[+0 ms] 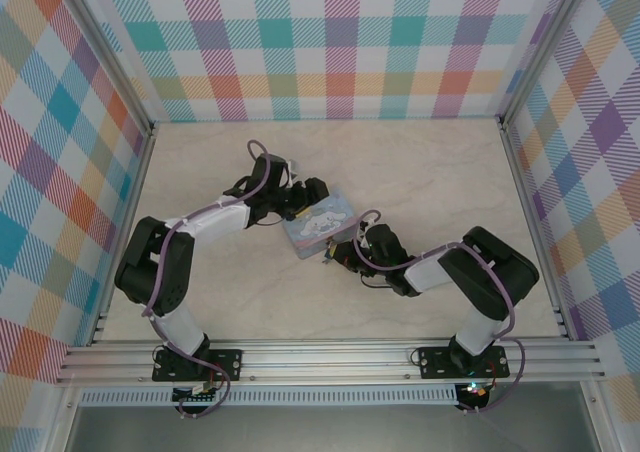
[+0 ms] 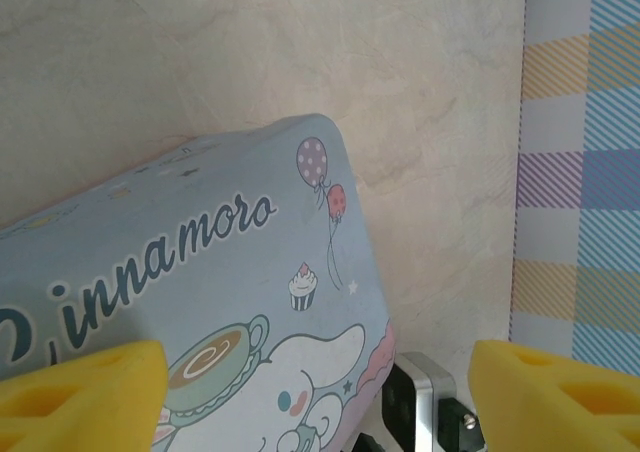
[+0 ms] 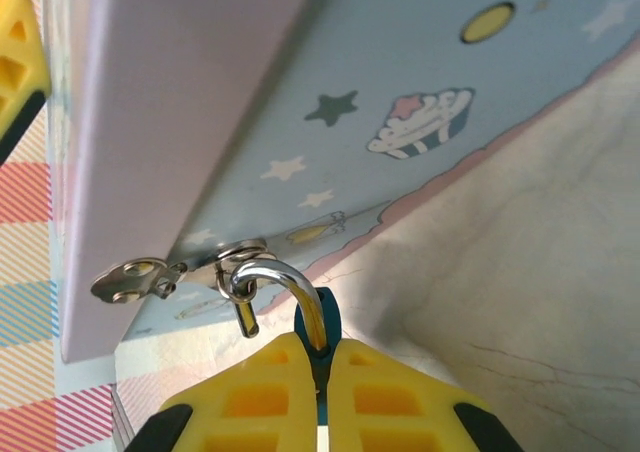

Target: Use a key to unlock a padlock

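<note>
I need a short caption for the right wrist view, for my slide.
Right claw grips the blue padlock, which hangs on the latch of the cartoon tin.

Open table at the tin's 12 to 2 o'clock. Left gripper blocks 10 o'clock, right gripper 5

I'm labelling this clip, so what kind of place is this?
Probably a robot test booth, not a home: plaid-printed panels wall in a marble-look table, an aluminium rail runs along the front, and the left arm and right arm are bolted to it.
</note>
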### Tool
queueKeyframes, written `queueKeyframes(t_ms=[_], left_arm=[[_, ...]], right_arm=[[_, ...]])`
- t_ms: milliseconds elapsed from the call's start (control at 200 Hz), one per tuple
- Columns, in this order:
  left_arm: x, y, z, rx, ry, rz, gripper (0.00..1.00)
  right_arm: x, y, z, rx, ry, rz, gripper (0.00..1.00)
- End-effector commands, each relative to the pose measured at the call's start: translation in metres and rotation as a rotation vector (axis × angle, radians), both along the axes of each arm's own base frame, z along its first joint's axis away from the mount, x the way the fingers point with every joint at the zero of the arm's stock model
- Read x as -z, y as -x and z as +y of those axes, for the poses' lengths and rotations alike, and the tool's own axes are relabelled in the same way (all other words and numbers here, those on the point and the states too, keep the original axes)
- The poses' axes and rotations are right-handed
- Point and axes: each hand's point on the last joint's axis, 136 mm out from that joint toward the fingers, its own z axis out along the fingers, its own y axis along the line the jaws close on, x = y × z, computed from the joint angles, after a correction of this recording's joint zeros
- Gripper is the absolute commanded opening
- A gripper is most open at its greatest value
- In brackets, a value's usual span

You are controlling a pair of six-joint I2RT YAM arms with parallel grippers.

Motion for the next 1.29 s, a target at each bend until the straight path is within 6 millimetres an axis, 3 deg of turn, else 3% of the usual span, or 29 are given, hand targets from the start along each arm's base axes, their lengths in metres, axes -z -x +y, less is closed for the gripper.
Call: queueKeyframes(t_ms=[0, 350, 600, 1290], left_arm=[[0.036, 0.025, 0.011, -0.01, -0.102, 0.088, 0.79], [0.042, 0.033, 0.007, 0.005, -0.132, 0.085, 0.79], [0.044, 0.035, 0.007, 0.011, -0.141, 0.085, 0.79], [0.045, 0.036, 0.006, 0.017, -0.137, 0.086, 0.79]], right_arm=[[0.009, 0.003, -0.011, 0.072, 0.024, 0.076, 0.03], [0.006, -0.005, -0.019, 0.185, -0.011, 0.132, 0.03], [-0.008, -0.016, -0.022, 0.225, -0.032, 0.105, 0.03], [-0.014, -0.027, -0.037, 0.297, -0.049, 0.142, 0.04]])
